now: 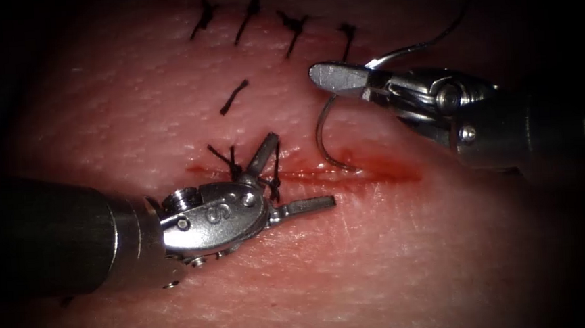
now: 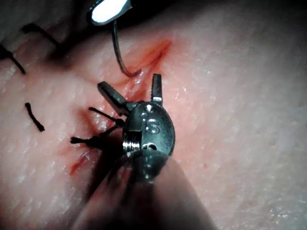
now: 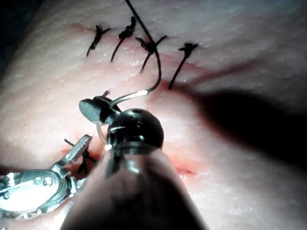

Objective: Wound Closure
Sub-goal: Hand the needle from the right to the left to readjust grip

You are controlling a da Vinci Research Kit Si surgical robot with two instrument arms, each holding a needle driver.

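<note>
The tissue (image 1: 407, 258) bears a cut (image 1: 374, 174) wet with red fluid. My right tool (image 1: 321, 75) is shut on the curved needle (image 1: 319, 132), gripping it behind the middle, toward the thread end. The needle arcs down, and its point meets the tissue at the cut's far edge (image 1: 354, 169); its depth is unclear. Black thread (image 1: 456, 18) trails up from the needle's tail. My left tool (image 1: 303, 169) stands open and holds nothing, its jaws spread around a knotted stitch (image 1: 274, 180) at the cut's left end. The needle (image 2: 117, 52) hangs just beyond those open jaws (image 2: 128, 82). The right tool (image 3: 93, 108) also appears with needle (image 3: 127, 97) and thread (image 3: 153, 52).
A row of several black stitches (image 1: 291, 28) closes an older line at the back. A short loose piece of thread (image 1: 234, 96) lies between that row and the cut. Another knot with cut ends (image 1: 230, 161) sits beside the left tool's upper jaw.
</note>
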